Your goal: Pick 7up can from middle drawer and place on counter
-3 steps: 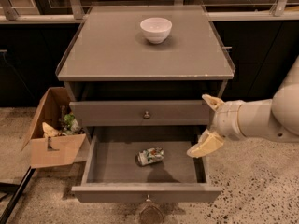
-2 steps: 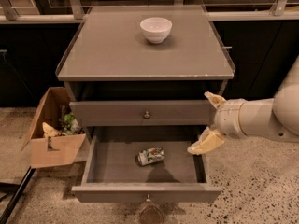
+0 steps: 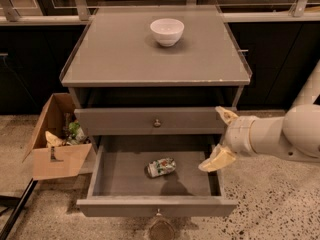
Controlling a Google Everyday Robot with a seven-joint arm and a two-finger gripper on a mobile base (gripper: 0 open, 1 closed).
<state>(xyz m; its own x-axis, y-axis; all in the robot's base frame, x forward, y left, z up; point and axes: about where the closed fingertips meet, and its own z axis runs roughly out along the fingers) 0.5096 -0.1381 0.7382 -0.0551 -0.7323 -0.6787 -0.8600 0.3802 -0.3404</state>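
The 7up can (image 3: 161, 167) lies on its side on the dark floor of the open middle drawer (image 3: 156, 207), near its centre. The counter (image 3: 120, 59) is the flat grey-brown cabinet top above. My gripper (image 3: 220, 139) is at the drawer's right side, above its right wall and to the right of the can. Its two pale fingers are spread apart, one by the upper drawer front, one lower over the drawer's right edge. It holds nothing and does not touch the can.
A white bowl (image 3: 167, 31) stands on the counter toward the back. A closed drawer with a round knob (image 3: 157, 123) sits above the open one. An open cardboard box (image 3: 56, 139) with scraps stands on the floor at the left. Dark cabinets line the back.
The gripper has shifted very slightly; the can, drawer and bowl have not moved.
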